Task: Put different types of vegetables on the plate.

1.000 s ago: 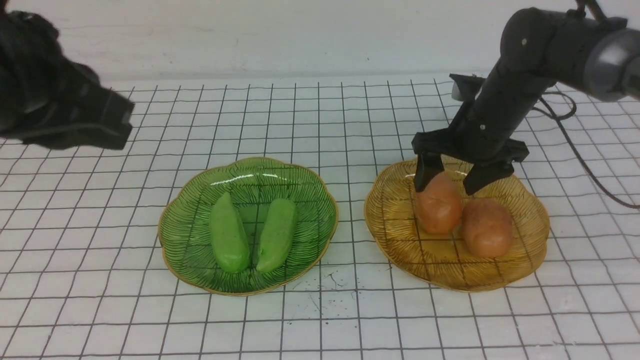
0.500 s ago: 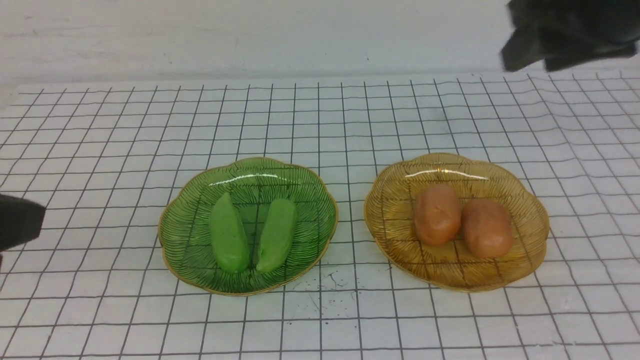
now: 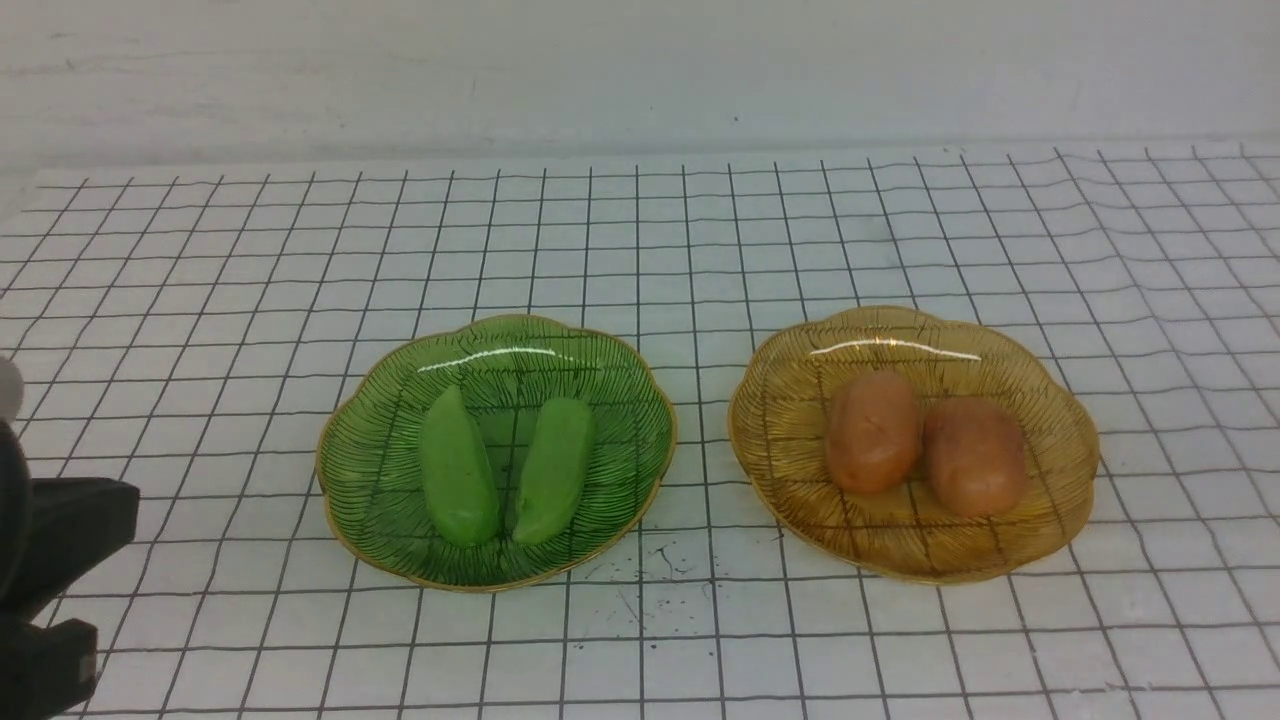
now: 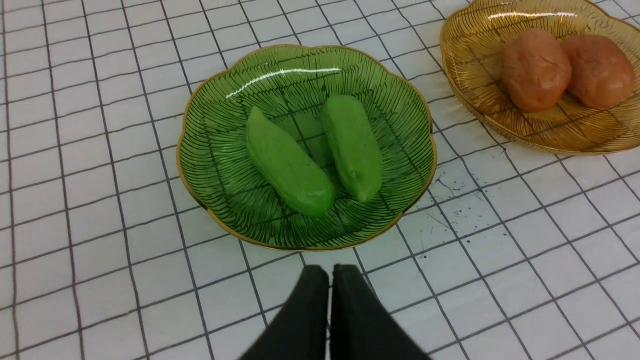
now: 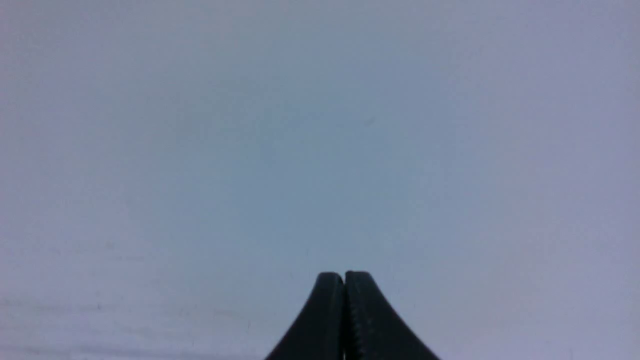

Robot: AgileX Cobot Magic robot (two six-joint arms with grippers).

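- Change, right side: a second before, the right gripper (image 5: 344,277) stood with jaws wide astride the far end of the left potato-like lump (image 3: 873,432). By this moment the arm had left the front view altogether. Its jaws were pressed together on nothing, and its wrist camera faced only a blank grey surface.
- Change, left side: the left arm (image 3: 70,525) had dropped from high at the far left to the near left edge of the front view. The left gripper (image 4: 330,272) was shut and empty, with its tips over the gridded table cover (image 3: 640,230) to the left of the green plate (image 3: 520,350).
- Position of the vegetables: the released lump lay on the amber plate (image 3: 900,550), in much the same place as before. It touched the second potato-like lump (image 3: 975,456) on its right.
- The pointed green vegetable (image 3: 457,470) and the blunt green vegetable (image 3: 553,468) lay side by side on the green plate. They were close at their near ends and splayed apart at the far ends.
- Meaning for the task: each plate carried one kind only and nothing lay loose on the cover. The sorting was therefore judged complete, and the release over the amber plate was probably the last placement.
- Pose: both arms were drawn back clear of the plates, in what appeared to be a rest posture.
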